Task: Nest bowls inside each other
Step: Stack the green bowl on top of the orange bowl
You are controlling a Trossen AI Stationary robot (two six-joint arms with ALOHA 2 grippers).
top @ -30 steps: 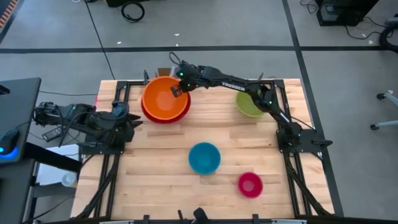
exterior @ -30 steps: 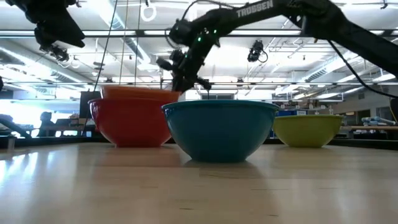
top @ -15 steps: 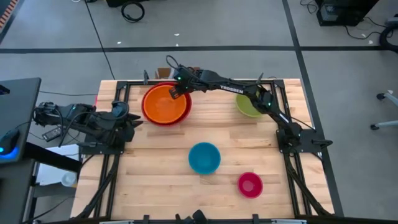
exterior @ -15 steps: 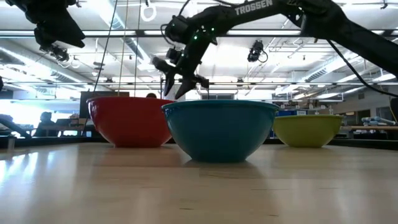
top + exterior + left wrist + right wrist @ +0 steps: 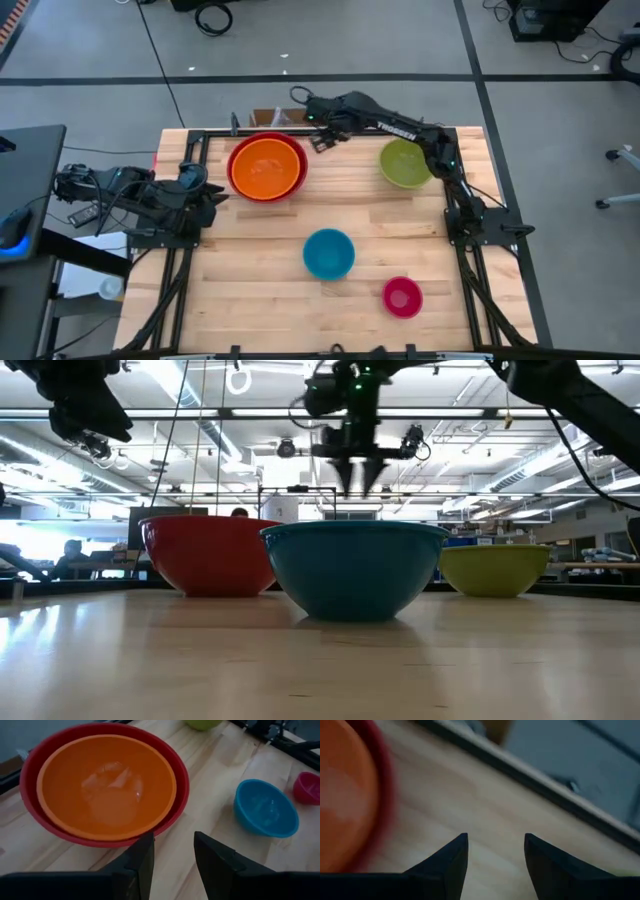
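Glossy orange plastic bowl (image 5: pixel 266 166) nested inside round red plastic bowl (image 5: pixel 241 187), near table (image 5: pixel 250 260) back edge. Right end effector (image 5: pixel 322 143) hovered apart, empty, over bare wood between red and lime green plastic bowl (image 5: pixel 404 164). Left end effector (image 5: pixel 172 855) parked apart, empty, at left edge.

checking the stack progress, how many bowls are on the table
5: the orange bowl sits nested in the red bowl at the far left, the green bowl is far right, the blue bowl is central, the pink bowl is near right. None appears hidden.
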